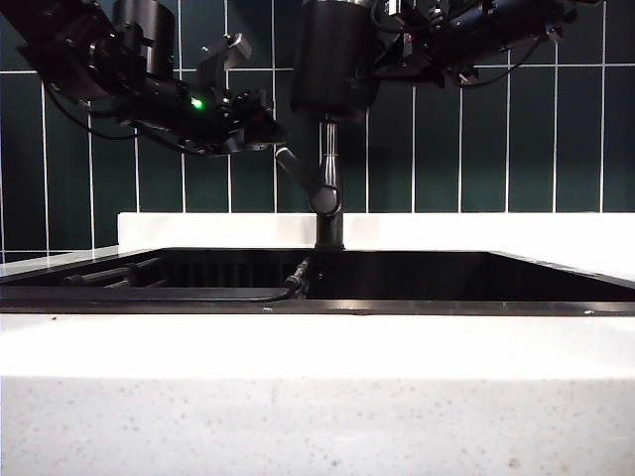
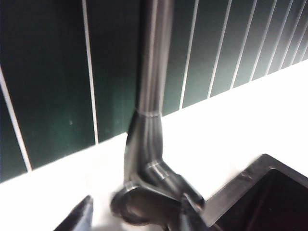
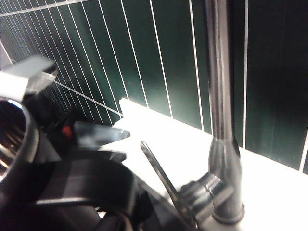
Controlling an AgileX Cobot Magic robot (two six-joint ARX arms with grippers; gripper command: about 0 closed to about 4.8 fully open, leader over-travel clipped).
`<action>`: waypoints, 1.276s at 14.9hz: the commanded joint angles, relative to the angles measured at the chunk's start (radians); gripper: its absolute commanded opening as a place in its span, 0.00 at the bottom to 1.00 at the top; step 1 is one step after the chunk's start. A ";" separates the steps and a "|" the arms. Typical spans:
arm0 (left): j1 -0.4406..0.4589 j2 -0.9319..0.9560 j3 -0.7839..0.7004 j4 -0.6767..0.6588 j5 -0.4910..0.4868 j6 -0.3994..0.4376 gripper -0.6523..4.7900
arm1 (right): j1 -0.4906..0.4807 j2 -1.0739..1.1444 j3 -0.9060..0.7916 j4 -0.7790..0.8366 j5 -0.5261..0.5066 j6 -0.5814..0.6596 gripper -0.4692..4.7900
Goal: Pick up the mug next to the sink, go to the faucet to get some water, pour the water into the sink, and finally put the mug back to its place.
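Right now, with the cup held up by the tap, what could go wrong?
The right gripper holds the mug high over the sink; a slip would drop it far. The left gripper, open beside the faucet lever, could knock the mug, or miss the lever.

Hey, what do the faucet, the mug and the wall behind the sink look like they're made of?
Faucet: looks like brushed grey metal, with soft streaky highlights along the pipe.
Mug, held by the right gripper: matte black with a shiny silver rim, possibly coated metal; hard to be sure.
Wall: glossy dark green tiles with pale grout lines, probably ceramic.
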 commanded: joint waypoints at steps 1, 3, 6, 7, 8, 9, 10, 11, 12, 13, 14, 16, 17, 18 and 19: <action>0.000 0.014 0.036 -0.020 0.010 0.002 0.58 | 0.008 -0.029 0.010 0.020 -0.008 0.008 0.14; 0.007 0.020 0.037 -0.021 0.010 0.005 0.58 | 0.024 -0.029 0.048 -0.023 -0.009 0.006 0.14; 0.017 0.048 0.040 -0.028 0.011 0.005 0.58 | 0.039 -0.029 0.085 -0.047 -0.010 -0.004 0.14; 0.020 0.062 0.044 -0.026 0.025 0.002 0.58 | 0.039 -0.029 0.085 -0.052 -0.008 -0.004 0.14; 0.020 0.071 0.051 -0.023 0.035 0.002 0.58 | 0.039 -0.029 0.085 -0.063 -0.008 -0.005 0.14; 0.020 0.080 0.061 -0.019 0.044 0.003 0.58 | 0.039 -0.029 0.085 -0.069 -0.008 -0.005 0.14; 0.020 0.090 0.071 -0.012 0.054 0.002 0.58 | 0.039 -0.029 0.085 -0.071 -0.008 -0.005 0.14; 0.020 0.101 0.089 -0.013 0.061 0.002 0.58 | 0.039 -0.029 0.086 -0.069 -0.005 -0.005 0.13; 0.020 0.104 0.094 -0.012 0.061 0.002 0.58 | 0.039 -0.029 0.086 -0.069 -0.003 -0.005 0.13; 0.020 0.106 0.102 -0.013 0.062 0.002 0.58 | 0.039 -0.029 0.086 -0.068 0.016 -0.005 0.13; 0.020 0.107 0.105 -0.013 0.062 0.002 0.58 | 0.039 -0.029 0.087 -0.062 0.023 -0.005 0.13; 0.020 0.108 0.109 -0.013 0.075 0.002 0.58 | 0.039 -0.028 0.112 -0.061 0.029 -0.005 0.13; 0.020 0.108 0.110 -0.013 0.075 0.002 0.58 | 0.039 -0.028 0.122 -0.061 0.030 -0.005 0.13; 0.020 0.108 0.110 -0.013 0.075 0.002 0.58 | 0.039 -0.028 0.137 -0.067 0.030 -0.005 0.13; 0.020 0.108 0.110 -0.013 0.075 0.002 0.58 | 0.039 -0.028 0.142 -0.073 0.030 -0.005 0.13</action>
